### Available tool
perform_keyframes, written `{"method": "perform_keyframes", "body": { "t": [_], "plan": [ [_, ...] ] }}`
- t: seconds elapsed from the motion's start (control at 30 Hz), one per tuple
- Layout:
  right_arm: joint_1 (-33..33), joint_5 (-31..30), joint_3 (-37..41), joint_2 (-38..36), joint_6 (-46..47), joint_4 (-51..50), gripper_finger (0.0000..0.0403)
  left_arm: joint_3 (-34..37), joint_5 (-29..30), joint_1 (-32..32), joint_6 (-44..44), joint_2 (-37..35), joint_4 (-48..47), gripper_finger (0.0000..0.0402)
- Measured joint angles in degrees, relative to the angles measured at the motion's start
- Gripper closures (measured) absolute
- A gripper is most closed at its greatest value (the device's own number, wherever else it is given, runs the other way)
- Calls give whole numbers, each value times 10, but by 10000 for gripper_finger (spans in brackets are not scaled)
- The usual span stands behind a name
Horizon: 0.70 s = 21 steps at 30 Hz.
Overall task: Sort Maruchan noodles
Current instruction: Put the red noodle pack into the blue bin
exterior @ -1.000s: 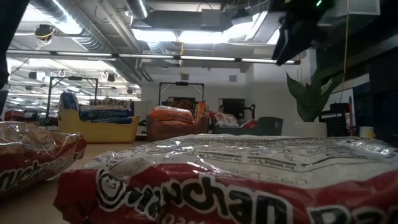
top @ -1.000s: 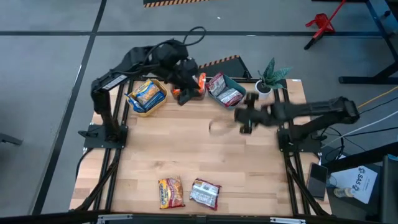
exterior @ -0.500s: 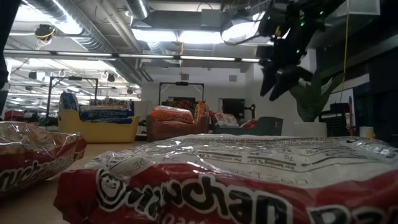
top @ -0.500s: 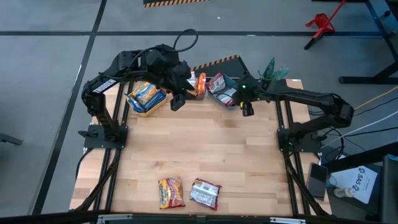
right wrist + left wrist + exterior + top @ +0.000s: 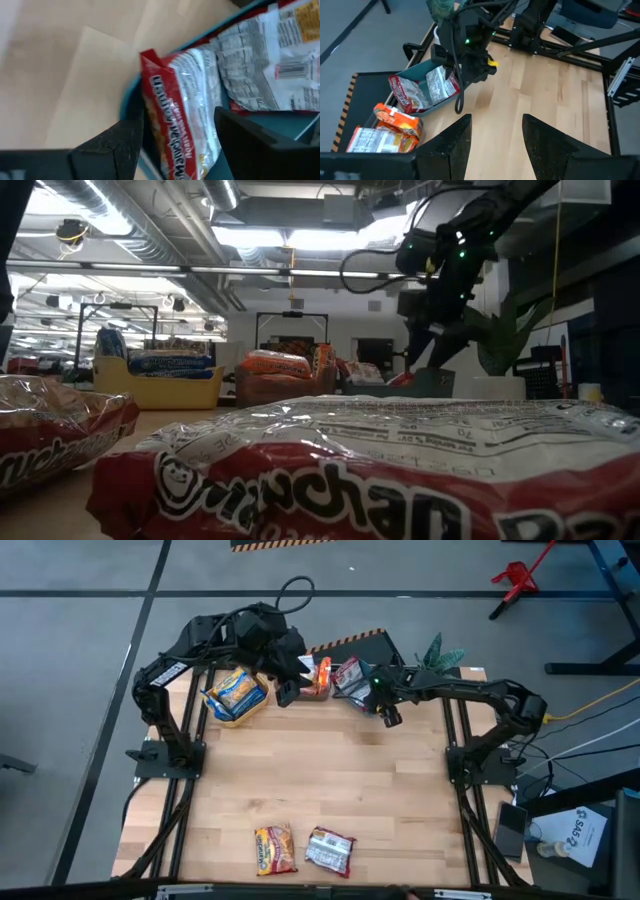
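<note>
Right pincer [image 5: 388, 718]: held over the near edge of the teal bin [image 5: 381, 677] at the table's far side, fingers spread, nothing pinched.
Left pincer [image 5: 285, 694]: held near the middle bin, fingers spread, nothing gripped.
Red-silver packets [image 5: 182, 120]: lodged in the teal bin, one standing on edge.
Orange packets [image 5: 395, 120]: piled in the middle bin.
Yellow bin [image 5: 236, 695]: packets laid inside.
Table [image 5: 330, 770]: an orange-yellow packet [image 5: 275, 849] and a silver packet [image 5: 330, 850] left side by side at the near edge.
</note>
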<state>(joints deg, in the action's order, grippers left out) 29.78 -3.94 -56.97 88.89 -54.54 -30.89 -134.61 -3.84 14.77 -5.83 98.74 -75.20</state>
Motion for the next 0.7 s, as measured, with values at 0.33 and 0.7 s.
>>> {"method": "perform_keyframes", "body": {
  "t": [0.33, 0.7],
  "plan": [
    [-1, -70, -6, 20, -32, 78, 171, 0, 0, 15, 3, 0, -4, 233],
    [43, -39, -24, 22, -45, 156, 171, 0, 0, 15, 3, 0, -9, 233]
  ]
}}
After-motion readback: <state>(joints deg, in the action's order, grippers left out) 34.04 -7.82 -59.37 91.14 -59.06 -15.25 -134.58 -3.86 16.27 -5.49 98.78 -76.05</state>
